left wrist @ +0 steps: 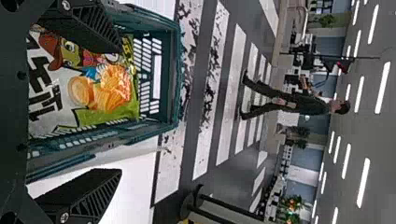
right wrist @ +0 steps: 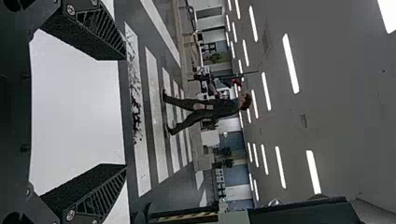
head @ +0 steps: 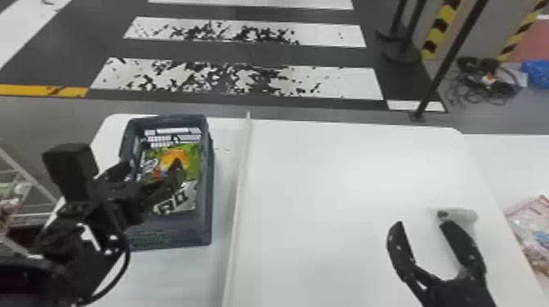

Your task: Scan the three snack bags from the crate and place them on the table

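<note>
My left gripper is over the left part of the crate, above a green and white snack bag lying inside. In the left wrist view the left gripper stands open, with the crate and the snack bag beyond its fingers. On the right side of the table, my right gripper is open with nothing between its fingers; the right wrist view shows the same gripper wide apart. A light-coloured scanner-like object lies just beyond its right finger.
A raised white divider runs along the table, between the crate and the right arm. Another bag lies at the far right edge. A wire rack stands at the left, and a dark pole behind the table.
</note>
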You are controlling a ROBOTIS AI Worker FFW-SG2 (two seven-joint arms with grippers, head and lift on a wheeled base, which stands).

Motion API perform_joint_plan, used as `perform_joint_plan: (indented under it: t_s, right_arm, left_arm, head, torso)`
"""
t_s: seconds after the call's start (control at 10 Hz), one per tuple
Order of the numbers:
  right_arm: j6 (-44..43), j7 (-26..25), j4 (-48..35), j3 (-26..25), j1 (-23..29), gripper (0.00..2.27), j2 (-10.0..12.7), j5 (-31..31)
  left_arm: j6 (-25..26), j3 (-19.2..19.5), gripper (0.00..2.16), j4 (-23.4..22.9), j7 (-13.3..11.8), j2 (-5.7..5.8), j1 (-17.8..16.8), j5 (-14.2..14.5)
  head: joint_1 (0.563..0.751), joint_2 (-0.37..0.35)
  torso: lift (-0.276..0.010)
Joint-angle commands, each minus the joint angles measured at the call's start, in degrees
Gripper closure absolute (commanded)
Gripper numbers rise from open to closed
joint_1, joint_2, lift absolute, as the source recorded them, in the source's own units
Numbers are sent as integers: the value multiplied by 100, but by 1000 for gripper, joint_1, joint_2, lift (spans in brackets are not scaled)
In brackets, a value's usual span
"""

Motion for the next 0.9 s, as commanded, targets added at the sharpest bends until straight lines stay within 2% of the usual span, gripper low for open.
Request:
perform_joint_plan:
  t_s: [0.0, 0.2, 0.3, 0.4, 0.6, 0.8]
  right_arm:
    - [53, 0, 56, 13, -34, 113, -48, 10]
    - [53, 0, 170, 83, -113, 124, -144, -34]
    - [53, 0, 266, 109, -157, 124, -188, -43]
    - [53, 0, 354, 136, -193, 124, -241, -61]
    - [53, 9, 451, 144, -254, 124, -303, -157]
    - [36, 9, 469, 188, -280, 124, -338, -219]
  left_arm:
    - [393, 35, 83, 278, 36, -6, -429, 30]
    - [956, 18, 90, 832, 107, -15, -992, 74]
    - [1096, -26, 90, 1157, 124, -59, -1282, 57]
    - [1184, -70, 90, 1500, 238, -85, -1537, 39]
    - [1184, -184, 90, 2097, 309, -94, -2012, -58]
    - [1483, -255, 90, 2563, 326, -138, -2416, -93]
  head:
    - [695, 14]
    - [695, 34]
    - [695, 39]
    - [695, 41]
    - [695, 44]
    - [695, 44]
  torso:
    - [-37]
    - [-37]
    - [-37]
    - [-37]
    - [-37]
    - [-37]
